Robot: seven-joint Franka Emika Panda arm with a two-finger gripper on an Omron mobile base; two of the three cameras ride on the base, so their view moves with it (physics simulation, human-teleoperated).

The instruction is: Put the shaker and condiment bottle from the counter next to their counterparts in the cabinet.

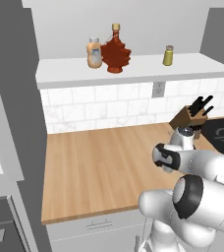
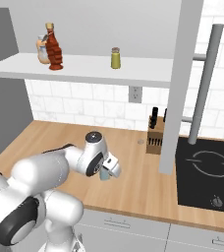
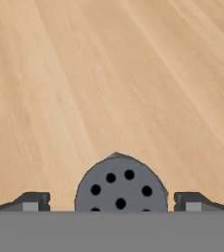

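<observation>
Shaker (image 3: 120, 183) on counter (image 1: 99, 167), toward right part about midway between front and back edges, directly under gripper (image 3: 111, 202). In hand view its holed grey cap sits centred between two fingertips (image 3: 33, 201), gap on each side; fingers spread, not touching it. Maple-leaf bottle (image 1: 115, 50) on shelf (image 1: 133, 74) touching orange bottle (image 1: 94, 53); yellow shaker (image 1: 168, 55) well apart toward right end.

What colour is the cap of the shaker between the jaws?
Dark grey with black holes, on the shaker; clearest in the hand view.
</observation>
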